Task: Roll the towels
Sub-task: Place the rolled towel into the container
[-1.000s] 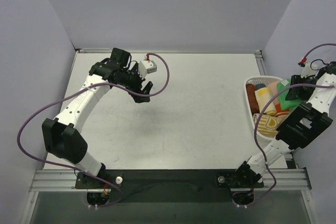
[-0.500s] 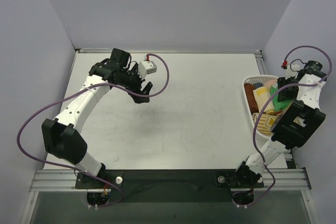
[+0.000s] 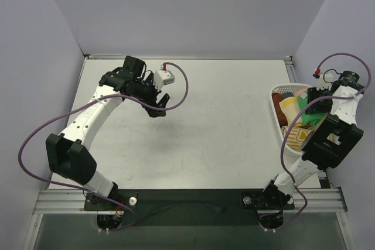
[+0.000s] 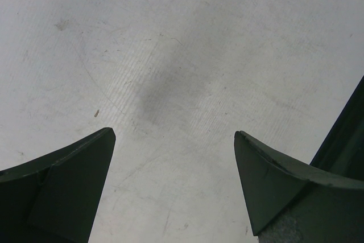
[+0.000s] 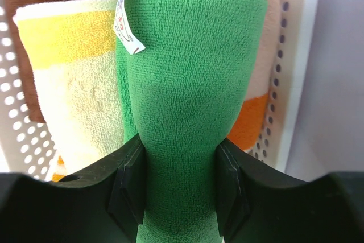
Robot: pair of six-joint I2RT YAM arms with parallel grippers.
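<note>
Top external view, from the left: the left gripper [image 3: 159, 101] hangs above the left-centre part of the white table [image 3: 222, 127], its jaws spread wide and empty. The left wrist view agrees, with the two dark fingers [image 4: 74, 186] well apart over scuffed tabletop.

At the table's right edge sits a white perforated basket [image 3: 274, 105] packed with towels. The right gripper [image 3: 310, 102] is above it, clamped on the green towel [image 3: 303, 102].

In the right wrist view, its jaws pinch the bunched green towel [image 5: 193, 83] from both sides, and a small white tag [image 5: 126, 24] shows at its upper left edge. The pale yellow towel [image 5: 74, 89] lies in the basket just to the left, touching the green one. A brown towel [image 5: 23, 55] lies further left, and an orange-and-peach towel [image 5: 253, 118] lies to the right against the basket wall.
</note>
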